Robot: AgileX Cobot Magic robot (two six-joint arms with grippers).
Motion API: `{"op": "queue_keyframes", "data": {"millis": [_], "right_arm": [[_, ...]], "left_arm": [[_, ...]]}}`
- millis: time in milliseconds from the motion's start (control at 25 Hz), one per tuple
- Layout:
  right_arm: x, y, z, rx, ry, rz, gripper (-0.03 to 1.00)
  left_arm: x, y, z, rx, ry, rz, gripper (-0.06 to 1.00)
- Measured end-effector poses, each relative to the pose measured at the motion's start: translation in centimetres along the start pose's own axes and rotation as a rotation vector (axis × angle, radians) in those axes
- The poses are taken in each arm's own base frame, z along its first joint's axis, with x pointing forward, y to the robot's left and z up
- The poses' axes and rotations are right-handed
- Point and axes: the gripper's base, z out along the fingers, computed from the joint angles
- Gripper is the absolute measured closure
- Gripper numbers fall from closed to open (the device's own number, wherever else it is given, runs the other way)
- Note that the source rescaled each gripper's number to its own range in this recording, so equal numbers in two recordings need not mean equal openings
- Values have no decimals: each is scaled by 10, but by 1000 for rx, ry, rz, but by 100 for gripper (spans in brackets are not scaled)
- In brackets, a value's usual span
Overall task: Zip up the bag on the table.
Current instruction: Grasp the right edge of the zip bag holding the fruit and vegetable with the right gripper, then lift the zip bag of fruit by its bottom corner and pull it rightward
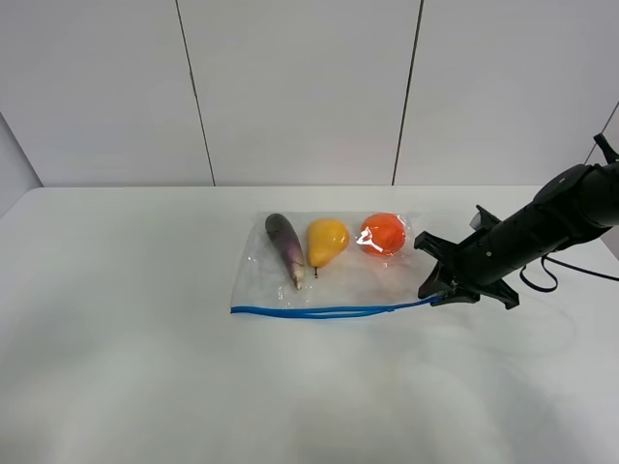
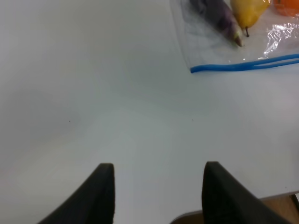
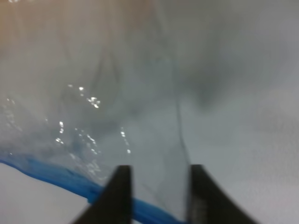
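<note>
table point(image 1: 116, 367): white and wide, it is carrying everything; the bag is lying near its middle, a little toward the right arm's side.
bag point(image 1: 360, 278): clear plastic, it is lying flat, with the blue strip along the edge nearest to the high camera.
right arm point(image 1: 542, 227): black, it is reaching in from the right and pointing down to the right end of the bag.
right gripper point(image 1: 437, 293): it is sitting low at the bag's right corner, just where the blue strip is ending.
right fingers point(image 3: 120, 189): they are standing partly spread, with a clear gap between them. The blue strip is crossing the bottom of this gap and clear plastic is filling the rest. The wrist view is blurred, so I cannot tell if the pads are touching the strip.
left gripper point(image 2: 156, 186): it is hanging over bare table, well apart from the bag's left corner.
left fingers point(image 2: 102, 193): they are spread wide and are holding nothing.
blue strip point(image 1: 309, 311): its two lines are running close together at the left end and are parting a little in the middle.
eggplant point(image 1: 285, 248): it is lying inside the bag at the left.
pear point(image 1: 326, 241): yellow, it is lying in the middle, just beside the eggplant.
orange fruit point(image 1: 383, 233): it is lying at the right, near the right gripper.
</note>
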Motion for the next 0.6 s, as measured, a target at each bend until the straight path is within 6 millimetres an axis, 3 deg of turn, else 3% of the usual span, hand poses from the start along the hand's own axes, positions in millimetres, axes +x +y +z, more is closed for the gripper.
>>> {"op": "queue_keyframes", "data": {"millis": [40, 120, 600], "right_arm": [[0, 0, 0, 0, 0, 0, 84], [0, 0, 0, -1, 2, -7, 94], [3, 2, 0, -25, 28, -71, 97]], "left_arm": [[0, 0, 0, 0, 0, 0, -6], [0, 0, 0, 0, 0, 0, -6], [0, 0, 0, 0, 0, 0, -6]]}}
